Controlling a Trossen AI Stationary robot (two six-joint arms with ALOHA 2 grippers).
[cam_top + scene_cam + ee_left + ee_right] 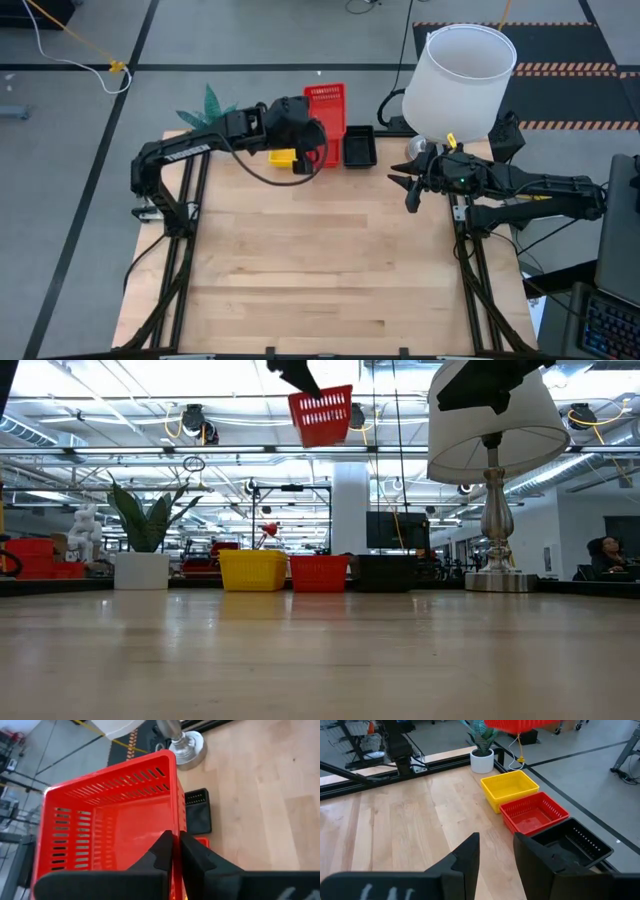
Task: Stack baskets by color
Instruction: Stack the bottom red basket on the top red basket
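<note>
My left hand [174,851] is pinched tight on the side wall of a red basket [115,820], which I hold high in the air over the far edge of the worktop [330,260]; from table height the raised basket hangs tilted, well above the others. Beneath it, along the far edge, three stacks stand side by side: the yellow baskets [510,787] on the left, the red baskets on the worktop [534,813] in the middle, touching the yellow, and the black baskets [570,843] on the right. How many lie nested in each I cannot tell.

My right hand [410,188] hovers near the worktop's far right corner, just beside the base of the white lamp [458,80], fingers parted and holding nothing. A potted plant [143,550] stands at the far left.
</note>
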